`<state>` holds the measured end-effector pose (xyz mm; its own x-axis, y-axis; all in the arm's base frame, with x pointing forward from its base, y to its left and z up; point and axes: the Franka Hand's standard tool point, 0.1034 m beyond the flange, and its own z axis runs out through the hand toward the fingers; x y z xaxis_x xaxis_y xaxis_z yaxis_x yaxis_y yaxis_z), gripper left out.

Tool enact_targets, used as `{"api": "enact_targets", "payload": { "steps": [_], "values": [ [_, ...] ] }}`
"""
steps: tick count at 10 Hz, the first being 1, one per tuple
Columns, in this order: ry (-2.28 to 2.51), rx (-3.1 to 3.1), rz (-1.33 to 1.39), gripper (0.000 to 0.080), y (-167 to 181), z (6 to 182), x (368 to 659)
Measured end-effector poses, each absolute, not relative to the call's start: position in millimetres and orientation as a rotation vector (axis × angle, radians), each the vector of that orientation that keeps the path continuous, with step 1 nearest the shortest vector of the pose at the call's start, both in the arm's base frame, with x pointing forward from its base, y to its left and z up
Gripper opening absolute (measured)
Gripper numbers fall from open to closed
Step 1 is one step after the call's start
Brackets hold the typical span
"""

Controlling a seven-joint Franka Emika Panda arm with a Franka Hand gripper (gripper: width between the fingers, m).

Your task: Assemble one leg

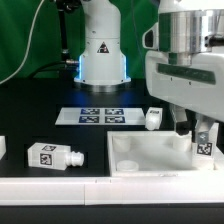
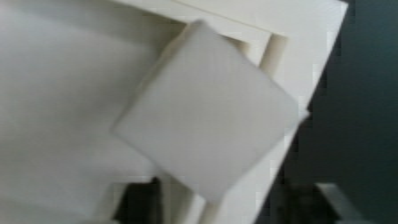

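Observation:
My gripper (image 1: 197,134) is at the exterior view's right, over the right corner of the white tray-like tabletop (image 1: 140,160). It is opening around a white leg (image 1: 204,139) whose black-and-white tag faces the camera; the leg is at the tabletop's corner. In the wrist view this leg (image 2: 214,115) shows as a white diamond shape reaching out from the gripper (image 2: 240,208), with the tabletop (image 2: 63,90) behind it. A second leg (image 1: 54,156) lies on its side at the front left. A third leg (image 1: 153,118) lies behind the tabletop.
The marker board (image 1: 100,116) lies in front of the robot base (image 1: 103,60). A further white part (image 1: 2,147) shows at the exterior view's left edge. The table is black, with a green backdrop behind.

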<state>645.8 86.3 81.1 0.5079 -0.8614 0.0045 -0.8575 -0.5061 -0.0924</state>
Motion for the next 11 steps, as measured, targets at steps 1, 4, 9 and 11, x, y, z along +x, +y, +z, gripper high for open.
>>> {"api": "enact_targets", "payload": {
  "steps": [1, 4, 9, 11],
  "values": [
    [1.392, -2.750, -0.059, 0.0460, 90.2, 80.8, 644.2],
    [1.153, -2.865, -0.080, 0.0635, 86.0, 80.7, 645.6],
    [0.491, -3.085, -0.103, 0.0649, 102.4, 84.3, 648.2],
    [0.501, -3.085, -0.101, 0.0649, 101.7, 83.1, 647.2]
  ]
}}
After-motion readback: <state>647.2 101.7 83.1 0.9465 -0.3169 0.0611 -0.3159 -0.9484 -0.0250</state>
